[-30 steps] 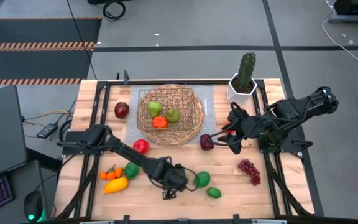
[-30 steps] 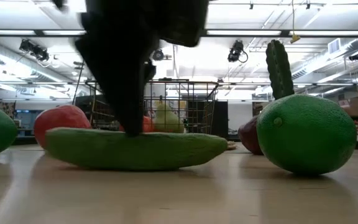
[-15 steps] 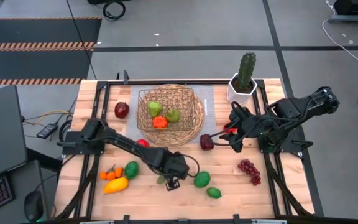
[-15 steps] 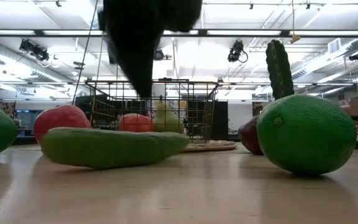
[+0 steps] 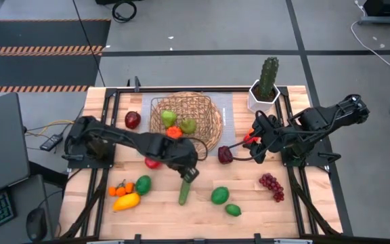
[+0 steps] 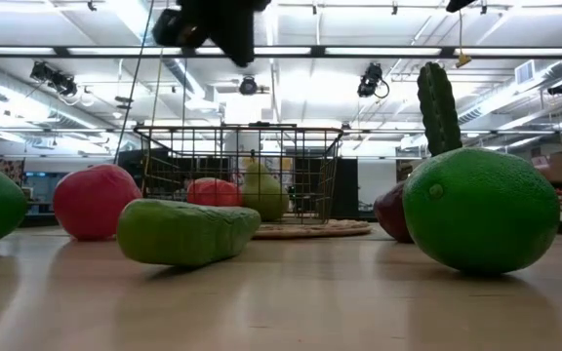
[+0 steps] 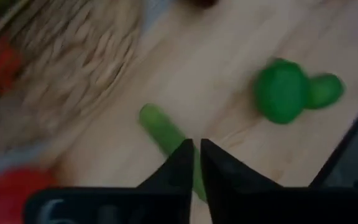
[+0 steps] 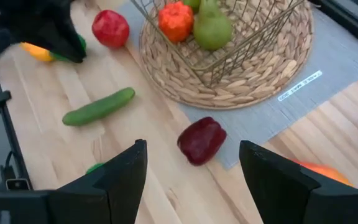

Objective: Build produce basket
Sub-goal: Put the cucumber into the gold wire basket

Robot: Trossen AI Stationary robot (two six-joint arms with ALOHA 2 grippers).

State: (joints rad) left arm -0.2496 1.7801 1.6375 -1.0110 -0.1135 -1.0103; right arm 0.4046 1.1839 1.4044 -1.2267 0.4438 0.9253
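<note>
The woven basket (image 5: 185, 125) stands at the table's far middle and holds a pear (image 8: 211, 28), a green fruit and an orange one. A cucumber (image 5: 183, 193) lies flat on the wood nearer the front edge. My left gripper (image 5: 189, 175) hangs shut high above the cucumber's far end and holds nothing; the low view shows it (image 6: 213, 19) well clear of the cucumber (image 6: 185, 232). My right gripper (image 8: 193, 149) stands open at the right, above a dark red fruit (image 5: 225, 154) that rests beside the grey mat's corner.
Red apples (image 5: 133, 120) (image 5: 153, 161) lie left of the basket. Limes (image 5: 220, 196) (image 5: 233, 210) (image 5: 143, 184), small oranges (image 5: 120, 190) and a yellow mango (image 5: 126, 201) lie along the front. Grapes (image 5: 271, 185) lie front right. A potted cactus (image 5: 268, 85) stands far right.
My left gripper has risen off the cucumber, moved toward the basket and rolled about its own axis. The cucumber has stayed on the table but has turned about: it lay crosswise to the low camera and now points one end toward it.
</note>
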